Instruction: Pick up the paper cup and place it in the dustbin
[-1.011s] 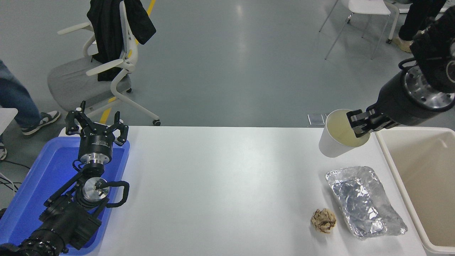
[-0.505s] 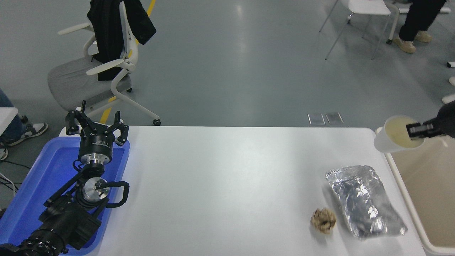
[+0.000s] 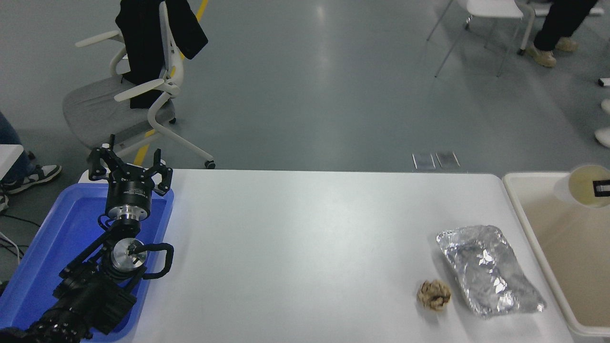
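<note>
A paper cup (image 3: 584,186) hangs over the far end of the dustbin (image 3: 529,224) at the right edge of the bench (image 3: 305,247), its cream inside facing the camera. A second ago it was out over the bench's far right corner; half a second ago it was crossing the bin's left rim; now it sits fully inside the bin's outline. The right arm has slid almost wholly out of view, leaving only a sliver of the right tool (image 3: 601,188) showing at the cup's rim, one tip inside the mouth. It appears to be clamped on the cup's wall, since the cup stays tilted in the air with nothing under it.

The carry looks all but done: what the task seems to need now is a release, so the cup drops into the beige hollow below.

On the bench the foil bag (image 3: 488,271) and the crumpled brown paper ball (image 3: 434,295) lie near the bin, unmoved. The left tool (image 3: 128,171) stays parked over the blue tray (image 3: 52,247) at the near left, its fingers spread apart
</note>
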Controlling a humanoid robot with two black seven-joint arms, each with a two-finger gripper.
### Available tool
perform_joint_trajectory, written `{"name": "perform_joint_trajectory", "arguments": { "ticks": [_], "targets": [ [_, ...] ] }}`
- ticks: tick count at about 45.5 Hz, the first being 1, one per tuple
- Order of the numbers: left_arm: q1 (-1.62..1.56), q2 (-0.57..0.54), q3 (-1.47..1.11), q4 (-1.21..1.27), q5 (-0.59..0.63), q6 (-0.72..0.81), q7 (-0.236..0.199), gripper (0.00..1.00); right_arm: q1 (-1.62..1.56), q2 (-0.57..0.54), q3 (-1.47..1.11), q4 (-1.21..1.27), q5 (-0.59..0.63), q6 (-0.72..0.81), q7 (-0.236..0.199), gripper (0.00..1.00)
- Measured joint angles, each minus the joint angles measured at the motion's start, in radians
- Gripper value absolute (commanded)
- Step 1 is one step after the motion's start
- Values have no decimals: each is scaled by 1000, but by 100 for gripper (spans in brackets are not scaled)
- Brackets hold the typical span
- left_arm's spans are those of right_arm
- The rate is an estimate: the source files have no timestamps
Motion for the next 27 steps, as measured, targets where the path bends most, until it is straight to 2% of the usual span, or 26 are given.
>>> {"name": "perform_joint_trajectory", "arguments": {
  "ticks": [7, 18, 27],
  "targets": [
    [-1, 0, 0, 0, 0, 0, 0, 99, -155, -22, 118, -137, 25, -1, -1, 0],
    [-2, 0, 0, 0, 0, 1, 0, 99, -332, -29, 231, -317, 174, 45, -14, 0],
    [-1, 0, 0, 0, 0, 1, 0, 99, -484, -16, 325, -503, 289, 112, -59, 0]
  ]
}}
